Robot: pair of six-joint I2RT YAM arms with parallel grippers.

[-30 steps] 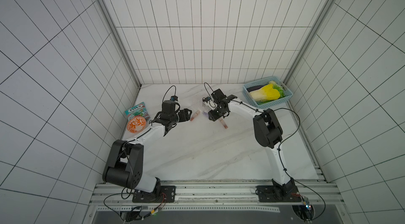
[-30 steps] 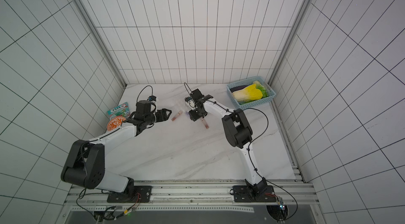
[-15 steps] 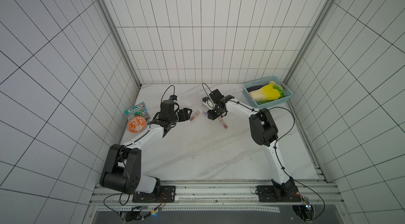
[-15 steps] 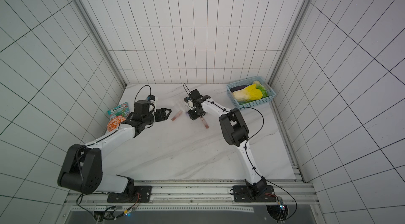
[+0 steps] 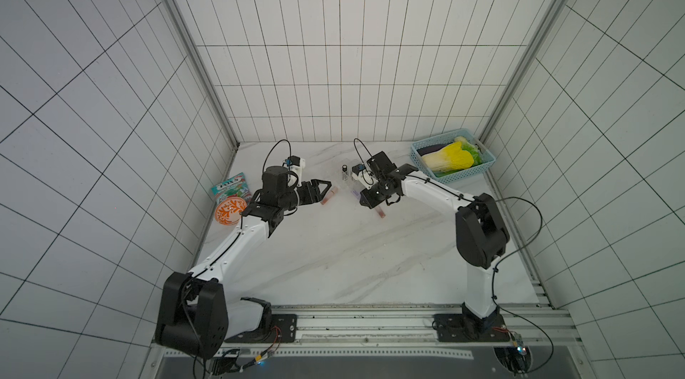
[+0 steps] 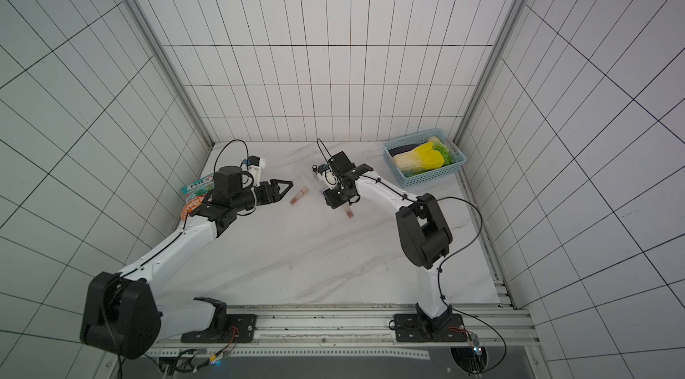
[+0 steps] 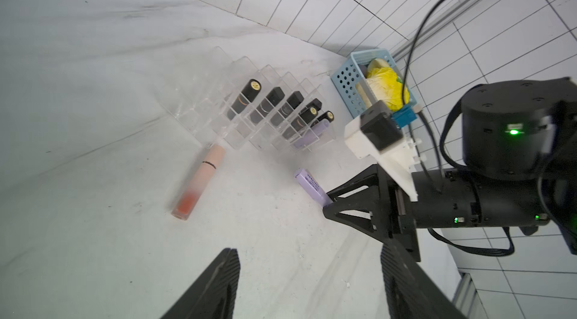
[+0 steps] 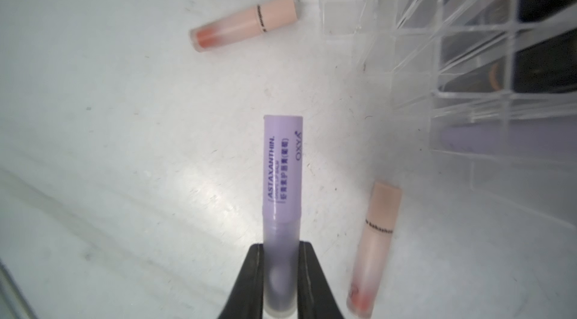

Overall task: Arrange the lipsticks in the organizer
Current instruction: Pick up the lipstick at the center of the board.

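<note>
The clear organizer [image 7: 199, 99] holds several black lipsticks [image 7: 246, 97] and a lilac one [image 7: 310, 135]. My right gripper [image 8: 281, 270] is shut on another lilac lipstick [image 8: 282, 177], gripping its rear end low over the table, just in front of the organizer [image 8: 468, 52]. Two pink lipsticks lie loose on the table, one [image 8: 246, 22] by the organizer's corner and one [image 8: 374, 248] beside the gripper. In both top views my left gripper [image 5: 326, 188] [image 6: 287, 185] hovers open beside a pink lipstick [image 5: 330, 196] [image 6: 298, 196]. Nothing sits between its fingers [image 7: 228, 270].
A light blue basket [image 5: 485, 165] with a yellow-green cabbage stands at the back right. A snack bag [image 5: 231, 186] and an orange patterned bowl [image 5: 229, 210] sit by the left wall. The right arm's wrist [image 7: 468, 202] is close ahead of my left gripper.
My right gripper's jaws have closed on the lilac lipstick. The left arm has risen and its jaws stay apart.
</note>
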